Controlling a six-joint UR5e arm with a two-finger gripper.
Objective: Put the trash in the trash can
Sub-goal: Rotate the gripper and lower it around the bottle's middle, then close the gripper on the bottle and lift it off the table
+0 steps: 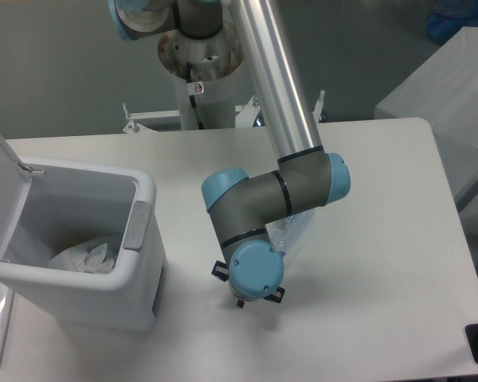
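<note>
Arm low over the table [366, 318], jaws hidden under the wrist.

The gripper [249, 296] points down near the table's front; only small black tabs show around the blue wrist cap, so whether the jaws are open or closed cannot be told. Just behind and right of the jaws, the bottle [291, 229] peeks out from under the forearm. Well left of the jaws stands the bin [139, 239], lid up, with the wrapper [84, 257] lying inside.

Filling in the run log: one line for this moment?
arm: low over table | gripper: hidden, state unclear | bottle: behind wrist | wrapper: in trash can
</note>
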